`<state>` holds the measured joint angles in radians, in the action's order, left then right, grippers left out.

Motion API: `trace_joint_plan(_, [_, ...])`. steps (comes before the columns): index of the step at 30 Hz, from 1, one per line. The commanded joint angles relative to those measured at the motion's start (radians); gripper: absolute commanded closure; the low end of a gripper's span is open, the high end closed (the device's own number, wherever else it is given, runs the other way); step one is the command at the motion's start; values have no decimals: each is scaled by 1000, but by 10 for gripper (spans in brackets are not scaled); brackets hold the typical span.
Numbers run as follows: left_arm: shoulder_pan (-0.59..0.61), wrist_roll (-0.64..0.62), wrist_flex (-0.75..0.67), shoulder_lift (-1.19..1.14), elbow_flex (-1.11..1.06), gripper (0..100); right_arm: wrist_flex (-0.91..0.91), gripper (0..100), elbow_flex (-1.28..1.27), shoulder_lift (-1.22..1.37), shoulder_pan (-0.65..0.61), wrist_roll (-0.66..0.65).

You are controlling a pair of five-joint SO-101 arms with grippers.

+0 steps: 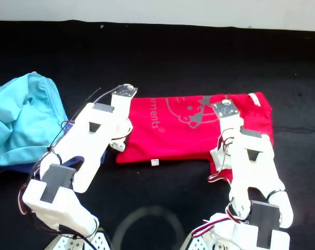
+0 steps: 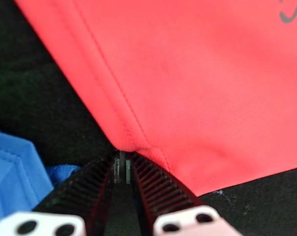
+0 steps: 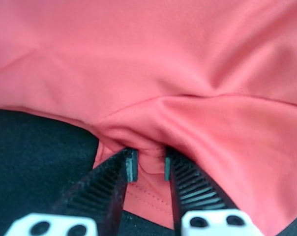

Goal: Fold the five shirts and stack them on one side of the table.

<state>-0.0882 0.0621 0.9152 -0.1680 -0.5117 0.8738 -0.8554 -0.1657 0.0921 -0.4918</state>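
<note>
Red shirt (image 1: 178,138) is pinched by left gripper (image 2: 123,166).

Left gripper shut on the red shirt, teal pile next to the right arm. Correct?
One slip: the teal pile lies next to the left arm, not the right, as the high view shows. The left gripper is indeed shut on the red shirt.
</note>
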Motion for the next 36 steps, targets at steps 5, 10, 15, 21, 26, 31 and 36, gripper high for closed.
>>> trace_joint_plan(5, [2, 6, -52, 5, 5, 992, 4, 981, 114, 5, 68, -8])
trace_joint_plan(10, [2, 6, -52, 5, 5, 992, 124, 993, 219, 5, 110, -8])
trace_joint_plan(15, [2, 6, -52, 5, 5, 992, 236, 993, 283, 4, 113, -15])
trace_joint_plan(21, [2, 6, -52, 5, 5, 992, 343, 993, 329, 4, 111, -17])
trace_joint_plan(26, [2, 6, -52, 5, 5, 992, 426, 993, 346, 4, 111, -104])
trace_joint_plan(31, [2, 6, -52, 5, 5, 992, 435, 993, 335, 13, 111, -184])
trace_joint_plan(36, [2, 6, -52, 5, 5, 992, 417, 990, 335, 16, 110, -192])
